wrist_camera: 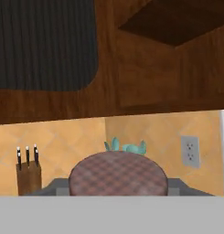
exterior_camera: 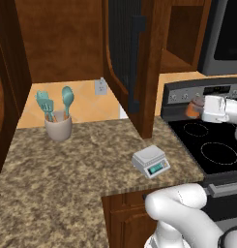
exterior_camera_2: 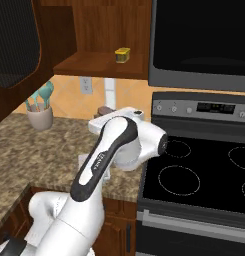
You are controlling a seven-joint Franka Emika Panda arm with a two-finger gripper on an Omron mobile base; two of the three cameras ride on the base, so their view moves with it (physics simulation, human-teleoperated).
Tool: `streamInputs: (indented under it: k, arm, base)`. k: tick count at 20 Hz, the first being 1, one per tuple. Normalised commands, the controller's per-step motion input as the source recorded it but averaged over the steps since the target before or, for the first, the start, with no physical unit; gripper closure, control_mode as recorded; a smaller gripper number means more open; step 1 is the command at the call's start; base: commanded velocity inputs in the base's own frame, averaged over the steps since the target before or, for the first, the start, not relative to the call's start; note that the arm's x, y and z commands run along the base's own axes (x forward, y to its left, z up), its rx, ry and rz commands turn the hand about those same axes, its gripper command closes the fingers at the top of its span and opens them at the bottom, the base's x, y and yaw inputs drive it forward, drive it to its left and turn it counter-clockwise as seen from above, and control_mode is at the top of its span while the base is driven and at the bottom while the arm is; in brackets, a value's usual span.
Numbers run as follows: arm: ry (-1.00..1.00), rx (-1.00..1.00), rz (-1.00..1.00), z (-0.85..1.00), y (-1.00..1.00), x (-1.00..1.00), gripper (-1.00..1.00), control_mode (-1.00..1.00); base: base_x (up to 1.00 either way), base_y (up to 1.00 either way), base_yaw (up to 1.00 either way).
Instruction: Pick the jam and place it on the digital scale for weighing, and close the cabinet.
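Observation:
The jam [exterior_camera: 191, 111], a small jar with orange-brown contents, hangs in the air above the stove's back left corner, with my gripper [exterior_camera: 199, 107] shut on it. In the hand view its brownish checked lid [wrist_camera: 118, 173] sits between the grey fingers [wrist_camera: 178, 185]. The digital scale [exterior_camera: 150, 161], light grey with a teal display, stands on the granite counter near its front edge, down and left of the jam. The cabinet door [exterior_camera: 125, 53] with its ribbed glass and black bar handle [exterior_camera: 134, 63] stands open, swung out over the counter. In the hand view the same door [wrist_camera: 45, 45] hangs above.
A beige cup of teal utensils [exterior_camera: 58, 127] stands at the back left of the counter. The black stove [exterior_camera: 212, 145] lies to the right, with a microwave [exterior_camera_2: 201, 40] above it. A knife block [wrist_camera: 28, 176] stands by the wall. A small yellow item [exterior_camera_2: 122, 55] rests on a shelf.

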Motion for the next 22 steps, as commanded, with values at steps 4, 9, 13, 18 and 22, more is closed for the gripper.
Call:
streamInputs:
  k: [4, 9, 13, 18, 22]
  arm:
    - [0.00, -0.05, 0.47, -1.00, 0.29, 0.26, 1.00, -1.00]
    - [0.01, -0.12, 0.31, -0.92, 0.63, 0.77, 1.00, -1.00]
    - [0.05, -0.12, 0.24, -0.71, 0.55, 0.63, 1.00, -1.00]
    - [-0.06, -0.08, 0.09, -0.72, 0.12, 0.07, 1.00, -1.00]
    - [0.00, -0.04, 0.00, -0.54, 0.04, 0.10, 1.00, -1.00]
  base:
    - [0.00, 0.00, 0.00]
    - [0.00, 0.00, 0.00]
    - [0.00, 0.00, 0.00]
    - [0.00, 0.00, 0.00]
    - [0.00, 0.00, 0.00]
